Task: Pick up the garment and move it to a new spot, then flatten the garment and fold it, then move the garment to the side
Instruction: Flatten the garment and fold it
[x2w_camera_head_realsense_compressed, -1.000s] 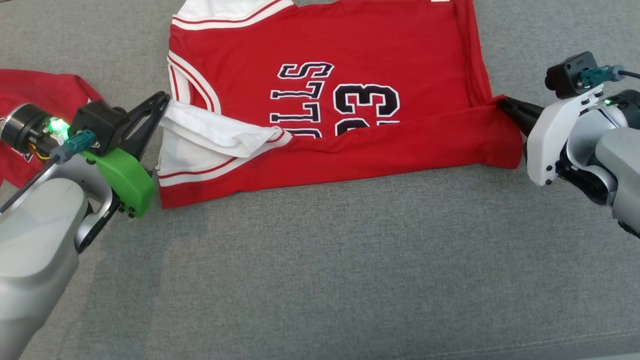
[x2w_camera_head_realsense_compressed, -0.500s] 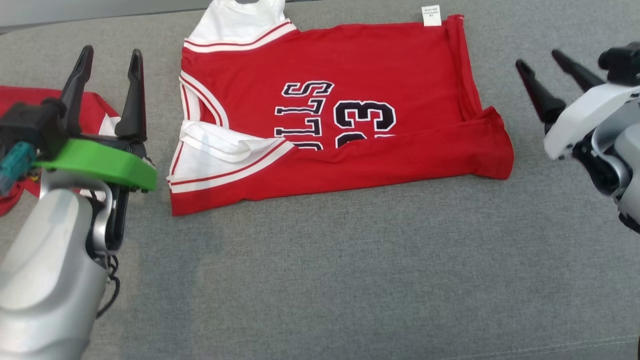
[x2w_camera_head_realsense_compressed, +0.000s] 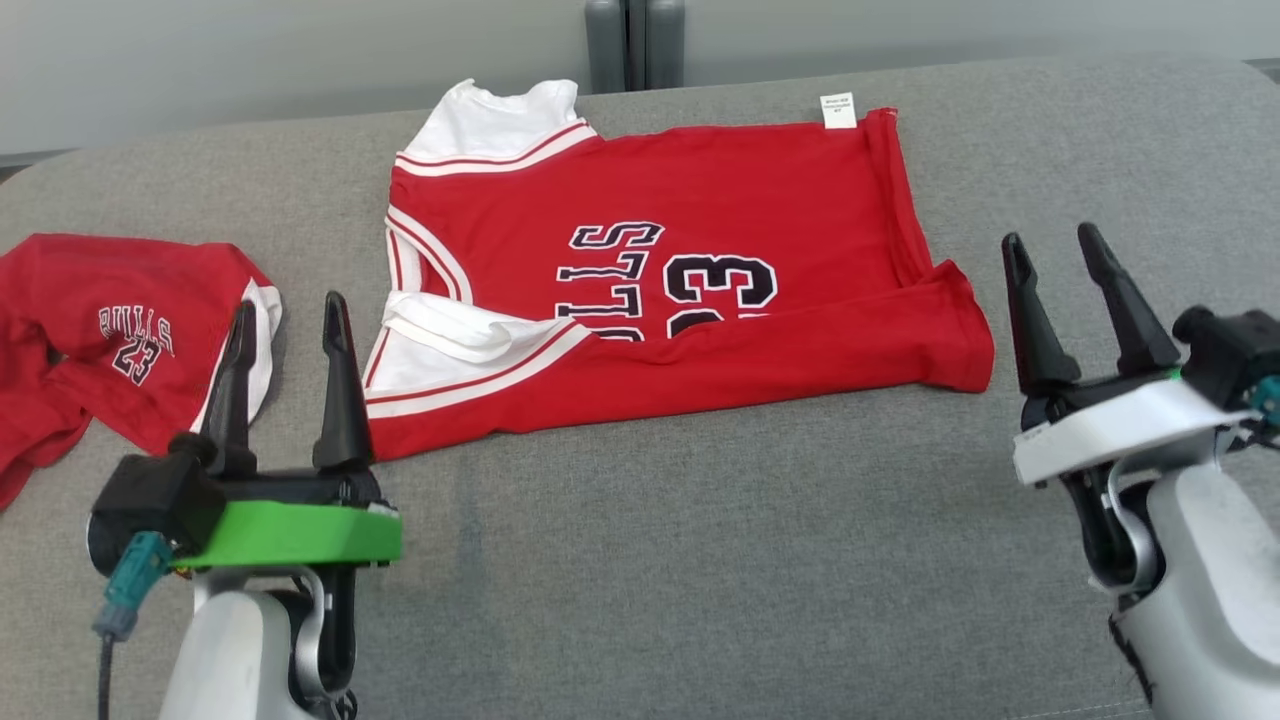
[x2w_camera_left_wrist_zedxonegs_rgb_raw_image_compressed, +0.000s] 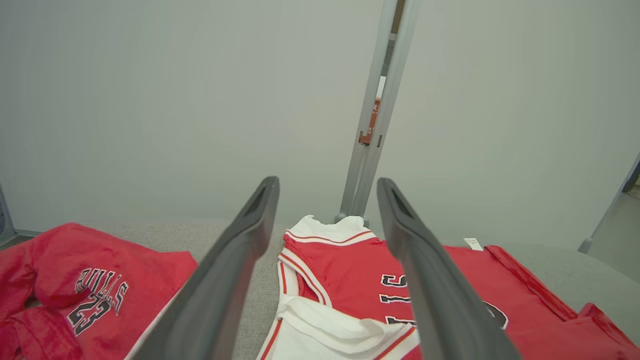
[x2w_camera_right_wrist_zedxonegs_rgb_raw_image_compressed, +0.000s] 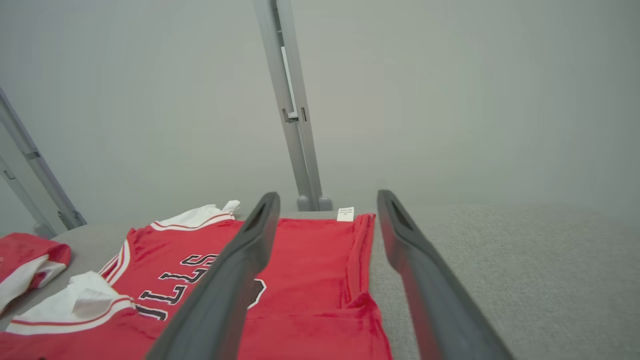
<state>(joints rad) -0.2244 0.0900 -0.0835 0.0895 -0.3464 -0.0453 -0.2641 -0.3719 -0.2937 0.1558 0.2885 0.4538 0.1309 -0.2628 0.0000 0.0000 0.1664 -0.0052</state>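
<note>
Now, left gripper (x2w_camera_head_realsense_compressed: 287, 303): its two dark fingers stand apart and hold nothing. It hovers between the spare red garment and the jersey's near left corner.
Right gripper (x2w_camera_head_realsense_compressed: 1050, 236): its fingers are also apart and empty, just beside the jersey's near right corner without touching it.
Grey cushion (x2w_camera_head_realsense_compressed: 700, 560): it is soft, so fingers pressed down for a pinch may dig in and drag the cloth.
Near fold (x2w_camera_head_realsense_compressed: 780, 350): the near long edge is turned up over the lower part of the lettering. It looks uneven, so if you pinch one layer only, the fold probably slides open.
White armhole flap (x2w_camera_head_realsense_compressed: 450, 330): it is bunched at the left end of the fold. Fold again over it and you likely trap the lump.
Jersey (x2w_camera_head_realsense_compressed: 700, 190): it lies across the middle of the cushion, with the shoulder straps to your left and the hem to your right.
Spare red garment (x2w_camera_head_realsense_compressed: 110, 330): it is crumpled just beside your left gripper and fills the left side. You could snag it, or set the jersey on it.
White label (x2w_camera_head_realsense_compressed: 838, 110): it sits at the far edge, near the cushion's back.
Grey post (x2w_camera_head_realsense_compressed: 635, 45): it stands behind the cushion against the wall, so watch a far reach.
</note>
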